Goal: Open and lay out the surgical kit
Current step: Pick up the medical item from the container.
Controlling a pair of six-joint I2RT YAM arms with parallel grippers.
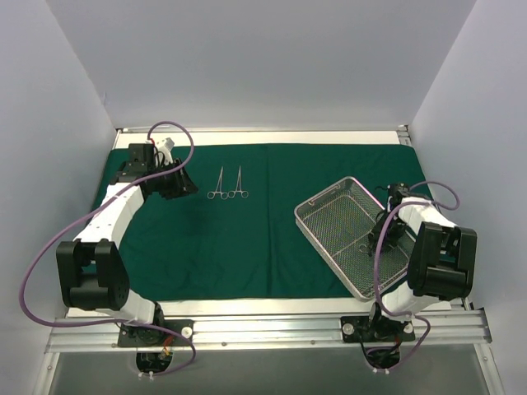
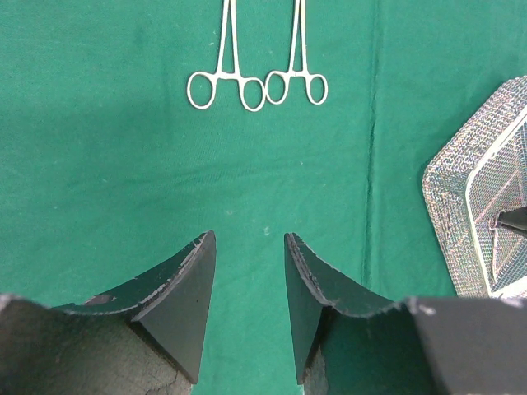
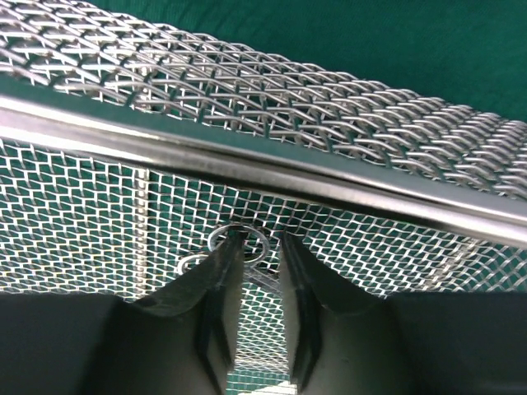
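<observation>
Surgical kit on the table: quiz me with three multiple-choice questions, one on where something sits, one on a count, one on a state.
1. Where is the wire tray?
A) on the right part of the green cloth
B) on its left part
C) off the table

2. How many instruments lie on the cloth outside the tray?
A) one
B) two
C) four

3. The left gripper is
A) shut on an instrument
B) shut on the cloth
C) open, holding nothing

Answers: 1 A, the top view shows it right of centre; 2 B, a pair lies side by side; 3 C, its fingers stand apart over bare cloth.
</observation>
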